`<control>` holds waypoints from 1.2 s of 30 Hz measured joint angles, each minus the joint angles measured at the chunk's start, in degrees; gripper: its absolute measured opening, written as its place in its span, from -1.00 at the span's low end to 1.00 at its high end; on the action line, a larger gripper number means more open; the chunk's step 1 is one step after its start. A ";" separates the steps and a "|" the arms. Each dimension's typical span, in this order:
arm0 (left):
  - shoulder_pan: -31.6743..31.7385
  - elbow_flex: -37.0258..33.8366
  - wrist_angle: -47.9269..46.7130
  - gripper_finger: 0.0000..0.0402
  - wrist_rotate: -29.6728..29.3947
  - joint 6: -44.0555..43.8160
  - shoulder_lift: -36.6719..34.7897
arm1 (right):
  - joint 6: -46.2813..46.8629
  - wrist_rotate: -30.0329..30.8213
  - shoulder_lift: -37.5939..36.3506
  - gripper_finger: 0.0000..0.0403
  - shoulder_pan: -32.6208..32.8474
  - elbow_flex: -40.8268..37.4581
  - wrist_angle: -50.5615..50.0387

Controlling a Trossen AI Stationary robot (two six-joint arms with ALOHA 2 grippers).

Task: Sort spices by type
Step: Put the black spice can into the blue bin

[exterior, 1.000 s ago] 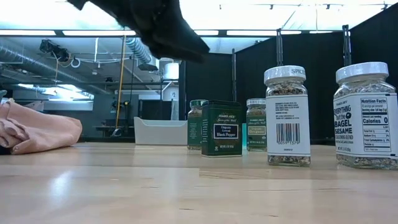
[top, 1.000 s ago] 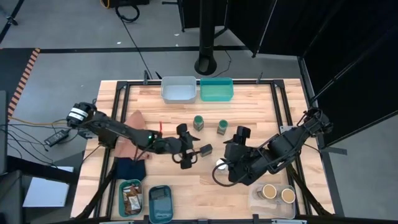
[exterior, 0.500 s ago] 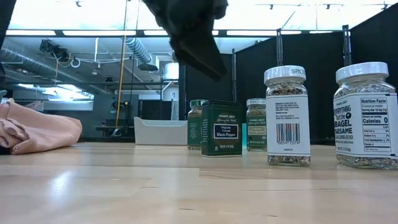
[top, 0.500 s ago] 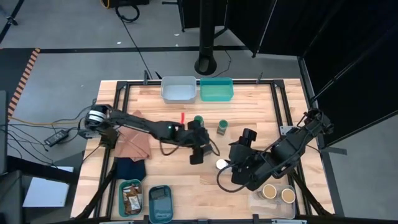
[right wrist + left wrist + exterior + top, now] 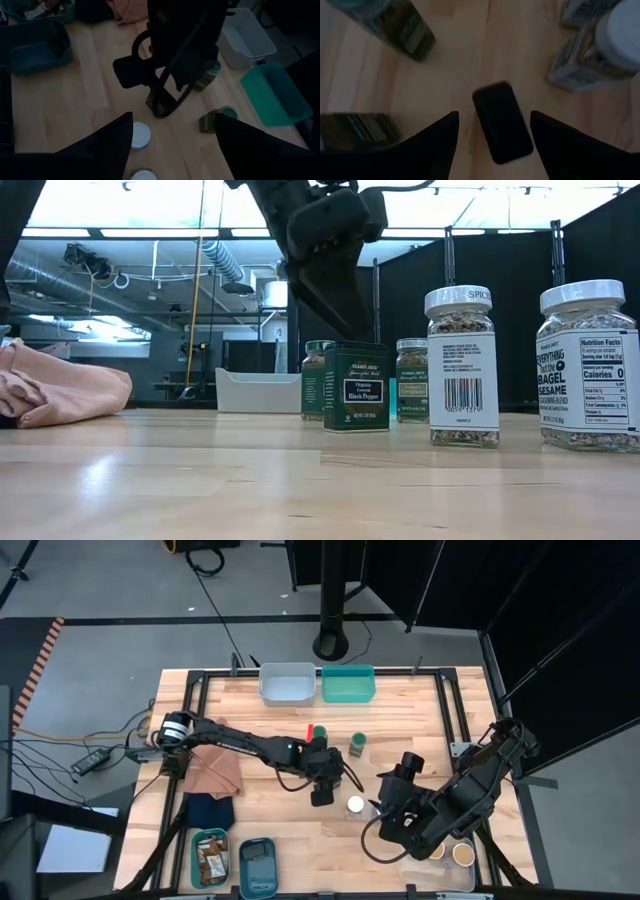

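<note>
A small dark box of black pepper (image 5: 502, 122) (image 5: 355, 387) stands upright on the table's middle. My left gripper (image 5: 494, 117) (image 5: 321, 788) hangs open just above it, slanting down, one finger on each side, touching nothing. Green-lidded jars (image 5: 357, 743) (image 5: 411, 380) stand beyond it. White-lidded jars (image 5: 355, 805) (image 5: 462, 365) stand to its right. My right gripper (image 5: 175, 121) (image 5: 386, 812) is open and higher up, near the white-lidded jars, holding nothing.
A white bin (image 5: 287, 683) and a teal bin (image 5: 348, 683) stand at the far edge. Two blue bins (image 5: 257, 865) sit at the near left, with brown (image 5: 215, 770) and dark blue (image 5: 208, 810) cloths beside them. Tan-topped jars (image 5: 463, 854) stand at the near right.
My left gripper has swung toward the table's right and tipped steeply downward, ending over the dark box with its fingers still apart. My right arm has drawn back a little toward the near right corner.
</note>
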 joint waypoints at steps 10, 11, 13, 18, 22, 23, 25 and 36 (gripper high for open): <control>-0.49 -0.02 -0.03 0.25 -0.07 -0.27 0.30 | -0.06 1.25 0.00 0.39 -0.01 0.00 -0.24; -0.47 -0.02 0.21 0.25 -0.07 -0.27 0.51 | -0.05 1.25 0.00 0.39 -0.03 0.00 -0.25; -0.45 -0.04 0.41 0.25 -0.09 -0.27 0.70 | -0.04 1.23 0.00 0.39 -0.01 0.00 -0.27; -0.48 -0.07 -0.06 0.25 -0.56 -0.01 1.89 | -0.04 1.23 0.00 0.40 -0.04 0.00 -0.39; -0.49 -0.13 -0.37 0.25 -0.51 0.04 2.96 | 0.48 1.23 0.02 0.39 0.01 0.00 -0.80; -0.49 -0.10 0.17 0.25 -0.50 0.06 3.04 | 0.88 1.25 0.02 0.38 0.01 0.00 -1.16; -0.49 -0.10 -0.35 0.23 -0.75 0.11 3.13 | 1.23 1.22 0.02 0.38 0.01 0.00 -1.59; -0.49 1.88 -1.09 -0.07 0.11 1.73 3.13 | 2.08 1.25 0.02 0.38 0.01 0.00 -2.41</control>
